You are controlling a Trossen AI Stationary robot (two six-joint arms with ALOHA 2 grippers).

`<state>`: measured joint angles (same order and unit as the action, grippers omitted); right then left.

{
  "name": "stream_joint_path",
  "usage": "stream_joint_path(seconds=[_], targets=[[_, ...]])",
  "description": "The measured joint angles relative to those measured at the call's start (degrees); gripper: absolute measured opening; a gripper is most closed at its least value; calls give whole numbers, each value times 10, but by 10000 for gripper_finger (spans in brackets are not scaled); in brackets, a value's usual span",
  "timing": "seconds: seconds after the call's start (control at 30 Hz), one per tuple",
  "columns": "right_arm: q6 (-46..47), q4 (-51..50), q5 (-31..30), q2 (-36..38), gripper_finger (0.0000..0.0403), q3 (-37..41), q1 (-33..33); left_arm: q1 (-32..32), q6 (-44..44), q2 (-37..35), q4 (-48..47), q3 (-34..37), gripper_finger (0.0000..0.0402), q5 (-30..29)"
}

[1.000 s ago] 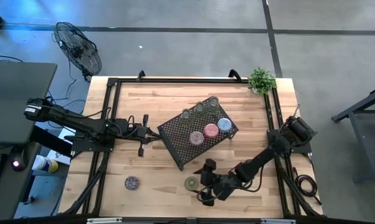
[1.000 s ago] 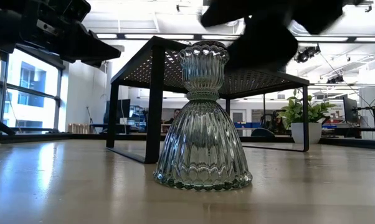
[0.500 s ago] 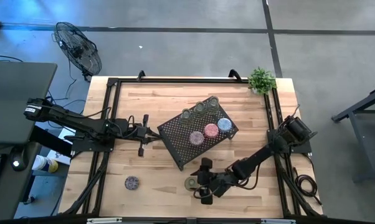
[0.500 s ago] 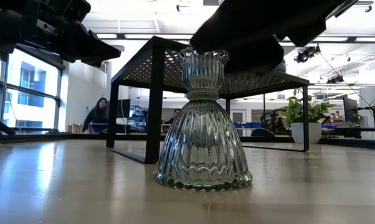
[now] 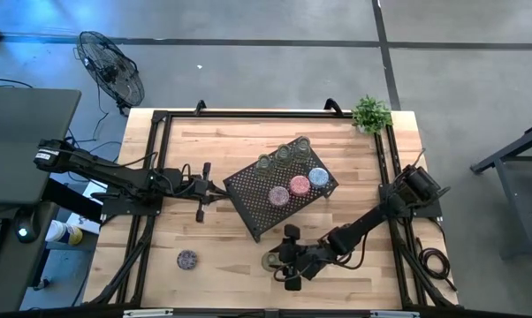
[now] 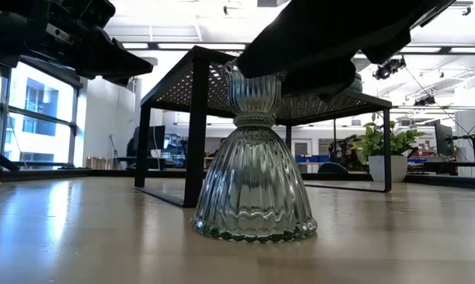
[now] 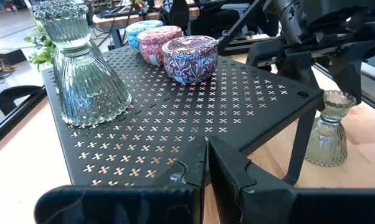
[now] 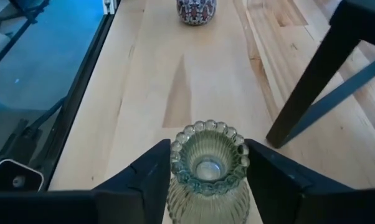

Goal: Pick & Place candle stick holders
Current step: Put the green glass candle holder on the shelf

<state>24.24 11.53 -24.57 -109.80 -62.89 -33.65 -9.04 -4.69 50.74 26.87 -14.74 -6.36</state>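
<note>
A clear-greenish candle stick holder (image 8: 208,163) stands upright on its flared base near the table's front edge (image 5: 271,261). My right gripper (image 8: 208,177) is shut on its upper cup. The black mesh tray (image 5: 257,199) carries three clear holders (image 5: 284,155) along its far edge and three mottled-top ones (image 5: 299,186). Another mottled-top holder (image 5: 187,259) sits alone on the table at the front left. My left gripper (image 7: 206,168) is shut on nothing, level, just left of the tray (image 5: 204,190). My right gripper pinches the holder's fluted upper cup (image 8: 175,163) between its two fingers, one on each side just below the beaded rim. The fingers come from the table's right, slanting down. The holder stays upright with its base (image 6: 253,225) on the table.
A small green potted plant (image 5: 370,113) stands at the far right corner. The tray's black legs (image 8: 318,81) rise close behind the held holder. Black rails (image 5: 155,159) frame the tabletop. Bare wood lies between the front-left holder and the tray.
My right gripper has gone toward the table's left and slightly down onto the clear-greenish holder. In the low view its dark body now covers the cup's rim, which showed clear below it a second ago.
</note>
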Motion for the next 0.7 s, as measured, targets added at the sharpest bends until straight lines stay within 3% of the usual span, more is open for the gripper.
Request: stream_joint_path(seconds=[0.3,0.4,0.53,0.7], targets=[[-13,3,21,16,175,0,-2,0,13,0,-1,0,12,13],[-13,4,35,25,175,0,-4,-10,20,-1,-45,-24,12,11],[-13,5,35,53,175,0,-13,-60,22,-1,-117,-73,12,-23],[-16,-2,33,91,175,0,-27,-154,49,-1,-107,-103,12,-77]])
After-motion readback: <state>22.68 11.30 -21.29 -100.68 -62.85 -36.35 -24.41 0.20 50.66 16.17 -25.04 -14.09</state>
